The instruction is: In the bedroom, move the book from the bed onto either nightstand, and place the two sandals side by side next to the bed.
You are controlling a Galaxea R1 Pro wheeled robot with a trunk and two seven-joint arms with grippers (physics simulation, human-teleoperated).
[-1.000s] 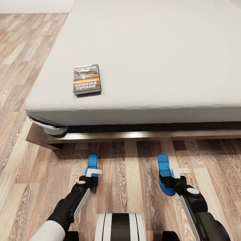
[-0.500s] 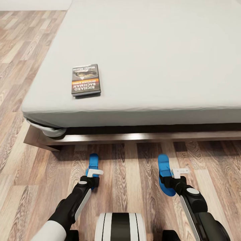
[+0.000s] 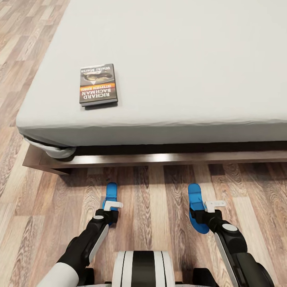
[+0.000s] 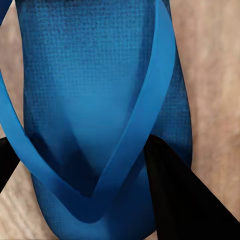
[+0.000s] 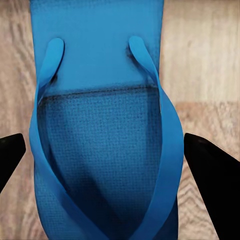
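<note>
Sandal step in hand. Left hand (image 3: 110,210) is clenched around the left sandal (image 3: 111,193), on or just above the floor (image 3: 155,207) in front of the bed (image 3: 179,79). Right hand (image 3: 203,213) grasps the right sandal (image 3: 196,203), well apart from its mate. Book (image 3: 98,85) lies on the bed near its corner. Next, I'd judge: bring the sandals together beside the bed and let go.
</note>
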